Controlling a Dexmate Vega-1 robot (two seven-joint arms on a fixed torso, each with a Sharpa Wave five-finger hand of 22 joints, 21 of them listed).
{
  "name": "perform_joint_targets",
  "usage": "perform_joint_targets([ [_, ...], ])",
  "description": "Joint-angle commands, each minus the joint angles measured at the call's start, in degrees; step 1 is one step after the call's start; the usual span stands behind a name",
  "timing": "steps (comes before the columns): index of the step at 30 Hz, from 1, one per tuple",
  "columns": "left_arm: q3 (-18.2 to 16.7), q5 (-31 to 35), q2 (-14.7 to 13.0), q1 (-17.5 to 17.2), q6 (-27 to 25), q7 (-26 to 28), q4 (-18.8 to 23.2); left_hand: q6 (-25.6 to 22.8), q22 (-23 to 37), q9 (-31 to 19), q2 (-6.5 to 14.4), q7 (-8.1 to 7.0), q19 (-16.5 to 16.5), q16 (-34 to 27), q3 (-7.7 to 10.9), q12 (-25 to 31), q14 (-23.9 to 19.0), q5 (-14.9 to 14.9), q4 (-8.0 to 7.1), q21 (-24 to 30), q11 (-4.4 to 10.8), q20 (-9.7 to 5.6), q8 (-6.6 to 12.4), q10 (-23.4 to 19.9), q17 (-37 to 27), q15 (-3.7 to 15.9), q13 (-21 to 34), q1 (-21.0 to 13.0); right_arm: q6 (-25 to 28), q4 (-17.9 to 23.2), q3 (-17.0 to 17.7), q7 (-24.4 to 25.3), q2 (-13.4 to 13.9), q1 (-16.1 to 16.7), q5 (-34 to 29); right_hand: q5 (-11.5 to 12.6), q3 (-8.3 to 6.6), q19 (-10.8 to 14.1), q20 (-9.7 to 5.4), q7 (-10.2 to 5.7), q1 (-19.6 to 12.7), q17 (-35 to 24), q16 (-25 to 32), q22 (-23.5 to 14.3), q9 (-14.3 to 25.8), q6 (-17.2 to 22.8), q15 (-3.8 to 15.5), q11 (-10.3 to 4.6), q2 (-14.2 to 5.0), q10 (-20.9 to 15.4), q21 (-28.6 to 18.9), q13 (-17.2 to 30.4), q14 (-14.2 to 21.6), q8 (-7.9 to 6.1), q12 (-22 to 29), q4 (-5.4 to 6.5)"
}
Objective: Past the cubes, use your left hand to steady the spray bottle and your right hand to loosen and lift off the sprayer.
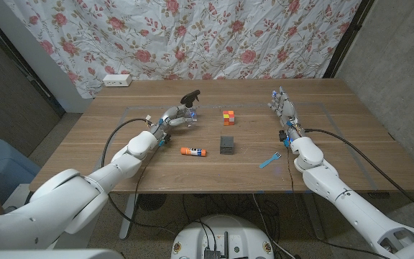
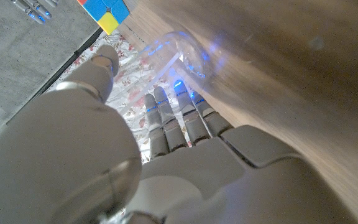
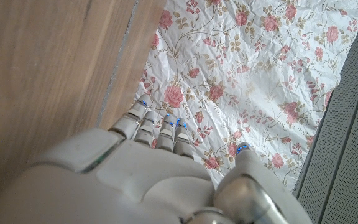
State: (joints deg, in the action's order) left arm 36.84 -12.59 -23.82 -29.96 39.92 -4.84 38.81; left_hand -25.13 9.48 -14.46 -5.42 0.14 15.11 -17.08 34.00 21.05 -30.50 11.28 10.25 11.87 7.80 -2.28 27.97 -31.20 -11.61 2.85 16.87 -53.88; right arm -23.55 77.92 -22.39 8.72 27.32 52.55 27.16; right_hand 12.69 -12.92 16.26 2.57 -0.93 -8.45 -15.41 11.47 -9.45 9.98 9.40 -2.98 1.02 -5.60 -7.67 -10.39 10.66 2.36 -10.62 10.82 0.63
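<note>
Already the left hand curls around the clear spray bottle past the cubes, black sprayer on top; steadying looks underway. Well apart, the right hand waits released, fingers extended, and must cross over to twist the sprayer.

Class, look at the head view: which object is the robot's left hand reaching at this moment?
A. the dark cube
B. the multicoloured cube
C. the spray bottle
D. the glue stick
C: the left hand has its fingers at the clear spray bottle with the black sprayer, while the multicoloured cube, dark cube and glue stick lie apart from it.
</note>
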Motion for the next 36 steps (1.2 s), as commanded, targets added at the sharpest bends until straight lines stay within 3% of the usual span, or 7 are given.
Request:
perform_joint_targets([
  [1,-1.25,-1.02,-1.42,-2.69,-3.24,1.53,6.97,-0.85,0.23,-0.29,1.11,0.24,0.89,-0.40,-0.60,0.49,-0.89,0.36,-0.15,0.37,-0.73,-4.10,0.50,-0.76,-0.26,6.55,0.48,-0.48,0.55,1.08,0.45,-0.57,1.22,0.09,0.21,0.09,-0.27,0.30,-0.02,-0.24,-0.15,-0.09,0.31,-0.10,0.26,0.32,-0.43,-0.26,0.07,-0.40,-0.38,0.18,0.02,-0.25,0.27,-0.33],
  [21,-2.73,-1.18,-4.95,-7.60,-14.15,3.00,24.44,-0.43,0.33,-0.80,2.11,0.28,1.12,-0.71,-2.83,0.42,-0.71,0.24,-0.73,-0.06,-0.95,-4.21,1.31,-0.40,-0.55,6.37,1.66,-0.11,3.18,4.65,0.55,-1.54,4.91,-0.42,-1.55,0.07,-0.79,0.55,-0.07,-0.44,-1.16,0.51,0.30,-0.09,0.26,0.43,-0.30,-0.40,0.28,-0.38,-0.40,0.17,0.22,-0.28,0.25,-1.45],
  [31,-3.31,0.29,-7.10,-9.59,-18.36,4.82,31.33,-0.37,0.35,-1.00,2.68,0.18,1.01,-0.83,-3.66,0.47,-0.62,0.25,-0.89,-0.25,-0.96,-4.17,1.67,-0.46,-0.63,6.28,2.16,0.16,4.64,9.14,0.62,1.24,7.71,0.78,-6.51,-0.06,-1.35,0.62,-0.13,-1.05,-2.65,1.06,0.29,-0.08,0.27,2.08,-0.18,-0.36,0.66,-0.44,-0.35,0.16,0.36,-0.84,0.27,-2.98],
  [36,-3.40,0.79,-6.96,-9.97,-18.74,5.60,32.45,-0.34,0.36,-1.08,2.95,0.13,0.96,-0.87,-3.97,0.49,-0.57,0.26,-0.94,-0.32,-0.96,-4.14,1.82,-0.47,-0.66,6.28,2.36,0.23,6.43,12.37,0.80,2.37,9.72,1.55,-9.16,-0.15,-1.73,0.75,-0.19,-1.54,-3.55,1.35,0.28,-0.07,0.27,2.48,0.01,-0.48,0.72,-0.48,-0.36,0.16,0.39,-0.85,0.28,-3.85],
])
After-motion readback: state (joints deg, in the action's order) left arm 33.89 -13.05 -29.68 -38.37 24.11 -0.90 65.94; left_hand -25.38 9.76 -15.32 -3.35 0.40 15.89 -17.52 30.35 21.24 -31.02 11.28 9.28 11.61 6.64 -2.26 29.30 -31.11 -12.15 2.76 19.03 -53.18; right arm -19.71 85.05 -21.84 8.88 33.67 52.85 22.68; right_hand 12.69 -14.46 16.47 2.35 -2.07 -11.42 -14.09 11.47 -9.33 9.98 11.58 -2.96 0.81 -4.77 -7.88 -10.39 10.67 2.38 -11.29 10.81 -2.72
